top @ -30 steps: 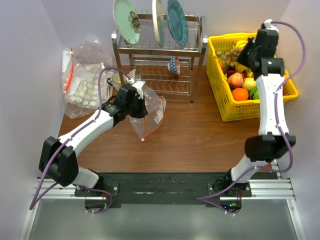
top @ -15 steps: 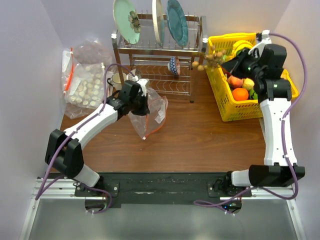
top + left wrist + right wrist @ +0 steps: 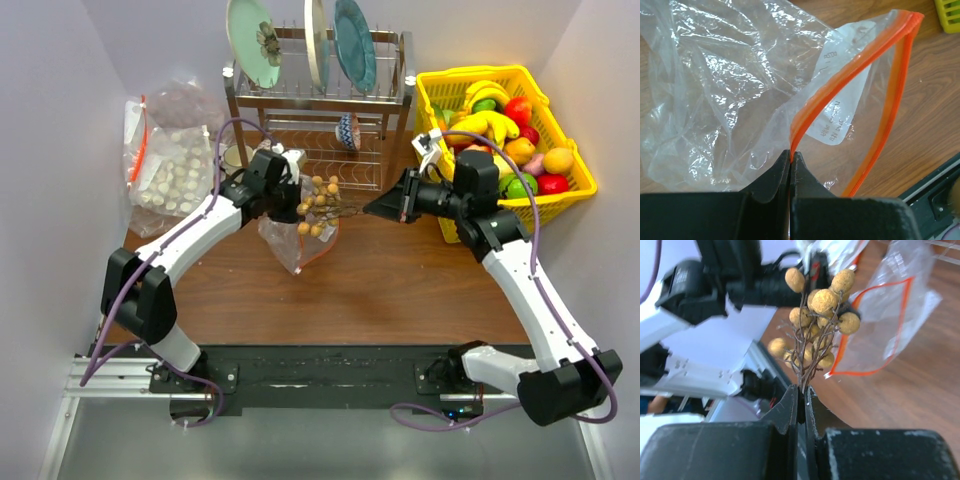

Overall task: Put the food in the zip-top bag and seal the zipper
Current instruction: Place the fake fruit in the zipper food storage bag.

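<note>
My left gripper (image 3: pixel 288 203) (image 3: pixel 791 156) is shut on the orange-red zipper (image 3: pixel 840 82) of the clear zip-top bag (image 3: pixel 292 240) (image 3: pixel 725 95) and holds its mouth open above the table. My right gripper (image 3: pixel 372 210) (image 3: pixel 801 390) is shut on the stem of a bunch of small brown fruits (image 3: pixel 317 203) (image 3: pixel 820 315). It holds the bunch at the bag's mouth (image 3: pixel 875 330), right beside the left gripper. Other toy fruits, an orange-like one (image 3: pixel 518 151) and a green one (image 3: pixel 520 186) among them, lie in the yellow basket (image 3: pixel 447 232).
A metal dish rack (image 3: pixel 320 110) with plates stands at the back. Clear bags of white lumps (image 3: pixel 165 165) lie at the far left. A cup (image 3: pixel 234 158) sits behind the left arm. The yellow basket is at the far right.
My right arm swung left from the basket with the brown bunch, down to the bag's mouth. The left gripper lifted the bag a little and kept hold of the zipper.
</note>
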`<state>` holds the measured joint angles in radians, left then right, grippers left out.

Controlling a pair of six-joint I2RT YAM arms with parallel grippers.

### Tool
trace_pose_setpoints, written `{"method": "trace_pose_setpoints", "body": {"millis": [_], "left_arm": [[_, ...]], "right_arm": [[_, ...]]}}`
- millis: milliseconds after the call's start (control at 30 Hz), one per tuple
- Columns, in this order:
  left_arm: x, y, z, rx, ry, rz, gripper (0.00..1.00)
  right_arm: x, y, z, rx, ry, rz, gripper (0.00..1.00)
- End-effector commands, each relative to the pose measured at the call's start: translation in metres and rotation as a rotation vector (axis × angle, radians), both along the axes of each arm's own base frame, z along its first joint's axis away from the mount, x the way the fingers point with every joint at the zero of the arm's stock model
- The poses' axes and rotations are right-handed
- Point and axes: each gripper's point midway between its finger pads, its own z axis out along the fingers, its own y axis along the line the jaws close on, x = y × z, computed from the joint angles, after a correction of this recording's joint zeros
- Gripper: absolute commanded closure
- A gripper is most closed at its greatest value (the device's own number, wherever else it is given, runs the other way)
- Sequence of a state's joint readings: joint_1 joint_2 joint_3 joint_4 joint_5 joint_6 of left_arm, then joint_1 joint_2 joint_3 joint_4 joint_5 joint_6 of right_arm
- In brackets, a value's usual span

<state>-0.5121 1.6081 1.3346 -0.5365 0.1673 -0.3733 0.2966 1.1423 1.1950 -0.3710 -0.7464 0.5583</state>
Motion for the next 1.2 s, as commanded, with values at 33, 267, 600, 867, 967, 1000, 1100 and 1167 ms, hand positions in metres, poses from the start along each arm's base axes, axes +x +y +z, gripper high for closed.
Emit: {"method": "trace_pose_setpoints", "body": {"millis": [33, 267, 600, 867, 967, 1000, 1100, 1167], "left_arm": [[0.004, -0.014, 0.028, -0.055, -0.04, -0.056, 1.0], [-0.008, -0.02, 0.045, -0.11, -0.041, -0.098, 1.0], [-0.023, -0.013, 0.067, -0.117, -0.048, -0.117, 1.0], [-0.023, -0.008, 0.065, -0.094, -0.048, -0.102, 1.0], [-0.019, -0.001, 0.059, -0.054, -0.048, -0.07, 1.0], [-0.018, 0.001, 0.056, -0.043, -0.044, -0.065, 1.0], [-0.017, 0.001, 0.056, -0.046, -0.04, -0.066, 1.0], [-0.018, -0.001, 0.058, -0.057, -0.042, -0.075, 1.0]], "right_arm": [[-0.03, 0.018, 0.003, 0.07, -0.043, 0.183, 1.0], [-0.021, 0.021, -0.035, 0.016, -0.002, 0.189, 1.0], [0.032, 0.003, -0.103, -0.185, 0.069, -0.037, 1.0], [0.046, -0.014, -0.128, -0.28, 0.117, -0.151, 1.0], [0.05, -0.031, -0.129, -0.349, 0.108, -0.241, 1.0], [0.049, -0.035, -0.129, -0.365, 0.115, -0.252, 1.0], [0.048, -0.04, -0.132, -0.401, 0.117, -0.262, 1.0], [0.049, -0.043, -0.136, -0.421, 0.125, -0.269, 1.0]]}}
